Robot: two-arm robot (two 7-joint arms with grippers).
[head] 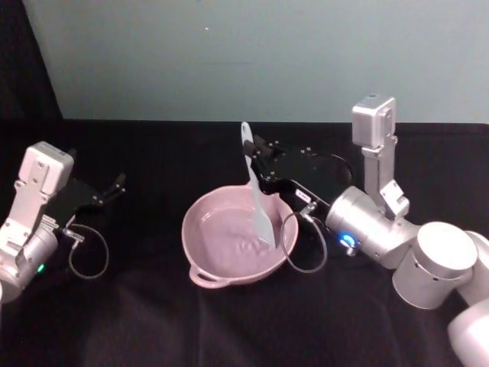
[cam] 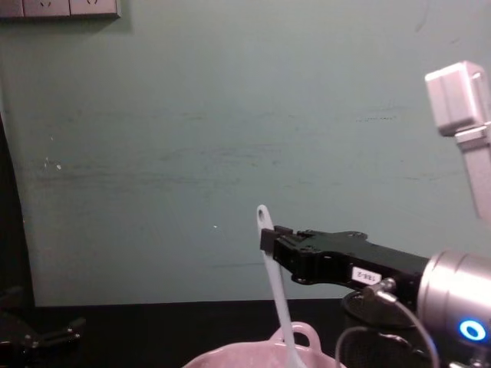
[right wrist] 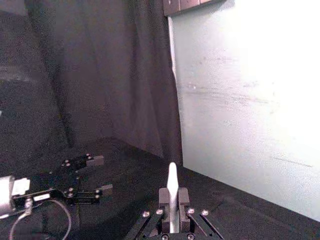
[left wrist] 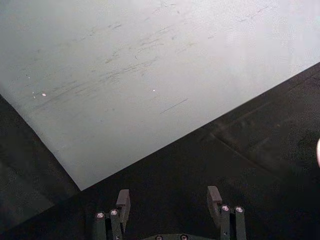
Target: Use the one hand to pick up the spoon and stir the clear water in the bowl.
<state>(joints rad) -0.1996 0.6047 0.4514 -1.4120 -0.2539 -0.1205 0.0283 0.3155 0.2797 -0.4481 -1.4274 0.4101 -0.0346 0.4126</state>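
Observation:
The pale pink bowl (head: 192,233) sits at the table's middle with clear water in it; its rim and loop handle (cam: 305,335) show low in the chest view. The white spoon (head: 257,191) stands nearly upright, its scoop in the water on the bowl's right side and its handle tip up. My right gripper (head: 257,170) is shut on the spoon's handle, reaching in from the right above the bowl's far rim. In the chest view the right gripper (cam: 268,241) grips the spoon (cam: 275,276) just below its holed tip. The right wrist view shows the spoon handle (right wrist: 172,182) between the fingers (right wrist: 183,196).
My left gripper (head: 114,186) rests at the table's far left, open, with nothing between its fingers (left wrist: 123,199). A black wire-mesh cup (cam: 368,341) stands behind my right gripper, right of the bowl. A pale wall rises behind the black table.

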